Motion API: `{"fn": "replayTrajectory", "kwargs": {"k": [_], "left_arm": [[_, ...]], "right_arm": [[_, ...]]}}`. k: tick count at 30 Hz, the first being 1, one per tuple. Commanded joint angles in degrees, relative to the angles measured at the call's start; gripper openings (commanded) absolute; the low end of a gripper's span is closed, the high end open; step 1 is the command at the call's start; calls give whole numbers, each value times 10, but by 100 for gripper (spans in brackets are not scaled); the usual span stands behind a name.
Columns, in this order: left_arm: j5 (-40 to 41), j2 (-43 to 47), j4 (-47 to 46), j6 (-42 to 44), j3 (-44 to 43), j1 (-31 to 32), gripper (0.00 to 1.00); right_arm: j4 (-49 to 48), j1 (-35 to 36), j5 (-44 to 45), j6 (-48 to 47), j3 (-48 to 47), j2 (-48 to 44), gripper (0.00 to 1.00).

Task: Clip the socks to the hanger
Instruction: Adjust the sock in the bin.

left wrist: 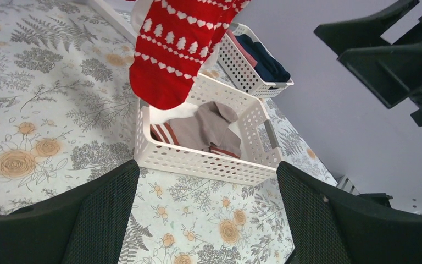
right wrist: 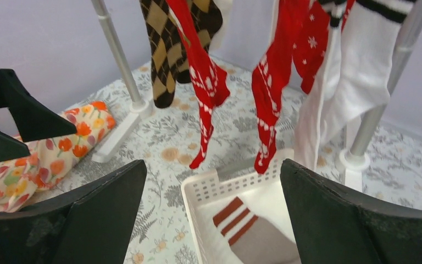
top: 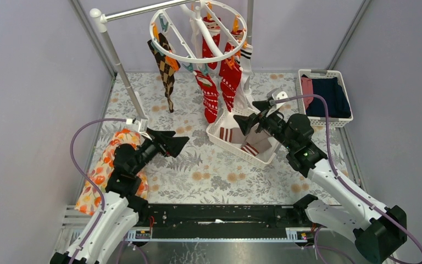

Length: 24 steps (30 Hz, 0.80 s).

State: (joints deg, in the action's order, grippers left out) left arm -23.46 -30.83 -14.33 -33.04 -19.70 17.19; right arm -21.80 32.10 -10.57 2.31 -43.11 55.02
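The white hanger ring (top: 198,33) hangs at the back with orange and teal clips. Clipped to it are an argyle sock (top: 166,69), red-and-white Christmas socks (top: 209,96) and a white sock with a striped cuff (top: 245,66). Two taupe socks with red-brown stripes (top: 253,142) lie in the white perforated basket (top: 220,140). My right gripper (top: 248,114) is open and empty high above that basket; the socks lie below its fingers. My left gripper (top: 178,137) is open and empty, left of the basket (left wrist: 198,162).
An orange floral cloth (top: 107,165) lies at the left by my left arm. A second white basket (top: 325,98) with navy and pink clothes stands at the back right. The grey pole (top: 123,71) slants down to a white foot.
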Motion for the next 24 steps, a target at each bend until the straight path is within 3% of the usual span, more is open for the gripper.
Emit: {"fn": "replayTrajectory", "kwargs": {"k": [1, 19, 24], "left_arm": [[27, 15, 36, -24, -3, -2, 99], [12, 32, -6, -113, -10, -2, 99], [15, 35, -10, -131, -9, -2, 99]], "right_arm": [[9, -2, 46, 2, 20, -25, 100], [67, -3, 226, 109, 94, -81, 100], [74, -3, 235, 132, 104, -89, 100]]}}
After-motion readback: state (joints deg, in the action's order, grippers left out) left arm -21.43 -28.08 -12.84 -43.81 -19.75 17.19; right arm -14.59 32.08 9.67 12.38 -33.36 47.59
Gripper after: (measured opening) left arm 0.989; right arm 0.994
